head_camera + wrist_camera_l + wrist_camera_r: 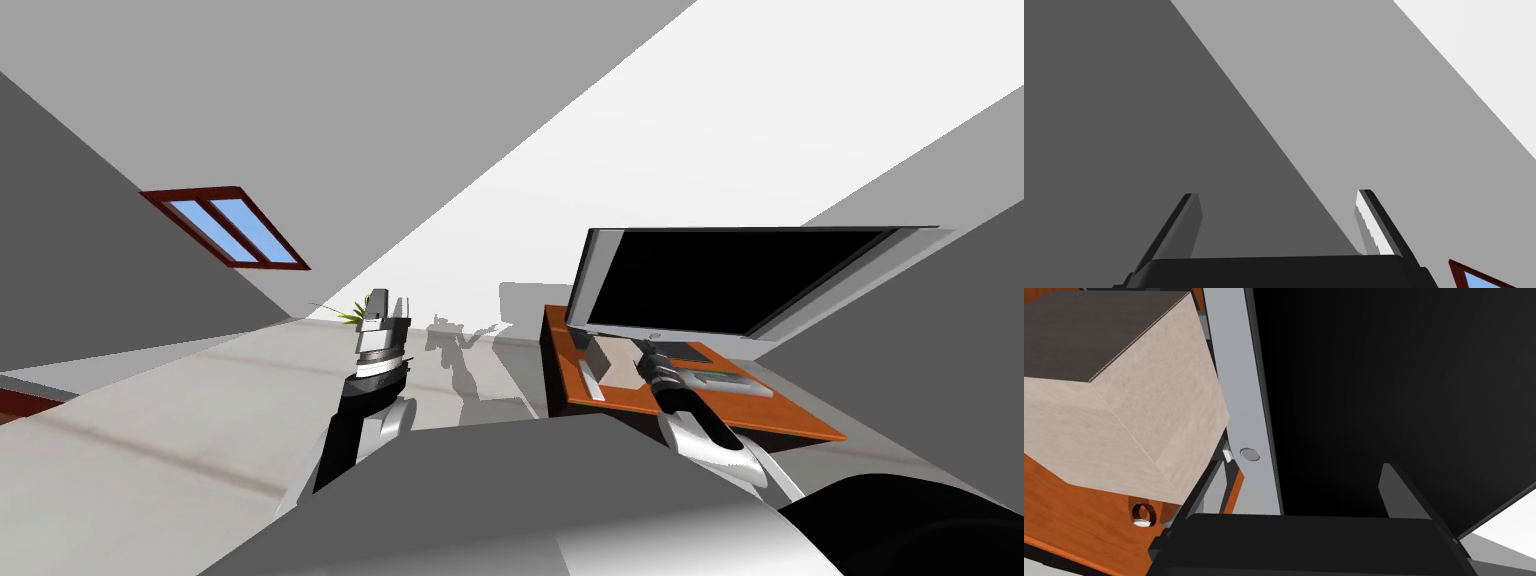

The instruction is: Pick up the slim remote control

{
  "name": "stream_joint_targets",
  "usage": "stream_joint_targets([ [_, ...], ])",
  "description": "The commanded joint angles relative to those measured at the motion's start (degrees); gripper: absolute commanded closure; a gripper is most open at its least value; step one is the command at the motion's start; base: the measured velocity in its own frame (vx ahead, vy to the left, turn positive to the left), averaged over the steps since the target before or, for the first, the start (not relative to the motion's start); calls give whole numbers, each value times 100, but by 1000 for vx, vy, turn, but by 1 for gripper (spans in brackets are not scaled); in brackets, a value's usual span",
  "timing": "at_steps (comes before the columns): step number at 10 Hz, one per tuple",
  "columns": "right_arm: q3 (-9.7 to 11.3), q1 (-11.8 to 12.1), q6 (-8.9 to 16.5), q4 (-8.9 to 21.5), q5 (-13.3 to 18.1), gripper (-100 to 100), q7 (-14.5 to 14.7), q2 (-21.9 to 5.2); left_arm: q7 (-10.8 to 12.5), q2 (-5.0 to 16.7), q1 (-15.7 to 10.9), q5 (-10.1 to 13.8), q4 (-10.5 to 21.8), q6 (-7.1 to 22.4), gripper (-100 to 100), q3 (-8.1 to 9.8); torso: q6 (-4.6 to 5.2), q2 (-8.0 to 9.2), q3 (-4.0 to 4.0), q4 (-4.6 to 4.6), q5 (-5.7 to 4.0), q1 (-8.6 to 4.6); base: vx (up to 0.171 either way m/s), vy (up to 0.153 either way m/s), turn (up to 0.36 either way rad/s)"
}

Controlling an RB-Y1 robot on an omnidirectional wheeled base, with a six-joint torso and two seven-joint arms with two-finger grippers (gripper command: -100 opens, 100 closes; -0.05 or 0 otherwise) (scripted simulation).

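A slim light grey bar (592,381), which looks like the slim remote, lies on the left part of an orange stand (800,425), in front of a flat-screen TV (740,275). My right gripper (642,352) reaches over the stand just right of that bar, beside a beige box (612,358). In the right wrist view the right gripper (1301,488) is open and holds nothing. It points at the TV's grey frame (1244,413), with the beige box (1124,413) close by one finger. My left gripper (385,305) is raised off to the left, and its fingers (1369,220) stand open and hold nothing.
A flatter, wider grey item (735,382) lies on the stand right of my right arm. A small brown ring (1143,515) sits on the orange top under the box. A green plant (352,313) stands at the far wall. Pale floor (200,420) spreads to the left.
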Motion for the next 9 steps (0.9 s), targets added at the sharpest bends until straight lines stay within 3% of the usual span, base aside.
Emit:
stream_joint_targets([
  [1, -99, -72, 165, 247, -80, -100, -128, -94, 0, 0, 0, 0, 0, 0, 0, 0, 0, 0, 0, 0, 0, 0, 85, 84, -50],
  [2, -266, -99, 416, 403, -186, -100, -308, -131, 0, 0, -1, 0, 0, 0, 0, 0, -2, 8, 4, 1, -2, -10, 87, 103, -81],
  [3, -266, -99, 438, 447, -186, -100, -308, -131, 0, 0, 0, 0, 0, 0, 0, 0, 0, 9, 5, 2, -2, -7, 73, 85, -54],
  [5, -584, -169, 845, 878, -404, -100, -644, -201, 0, 0, 0, 0, 0, 0, 0, 0, 0, 11, 6, 2, -4, -15, 115, 100, -96],
  [6, -584, -169, 983, 888, -404, -100, -644, -201, 0, 0, 0, 0, 0, 0, 0, 0, -1, -7, -4, -1, -2, -1, 115, 113, -41],
  [7, -733, -212, 1203, 1130, -517, -100, -800, -234, 0, 0, 0, 0, 0, 0, 0, 0, -1, -1, -2, -1, 0, -3, 103, 91, -64],
  [8, -733, -212, 1255, 1130, -517, -100, -800, -234, 0, 0, 0, 0, 0, 0, 0, 0, -1, 2, 0, 0, -2, -10, 88, 49, -34],
  [9, -875, -259, 1454, 1385, -631, -100, -947, -266, 0, 1, -1, 0, 0, 0, 0, 0, -2, 7, 3, 1, -4, -24, 93, 38, -48],
])
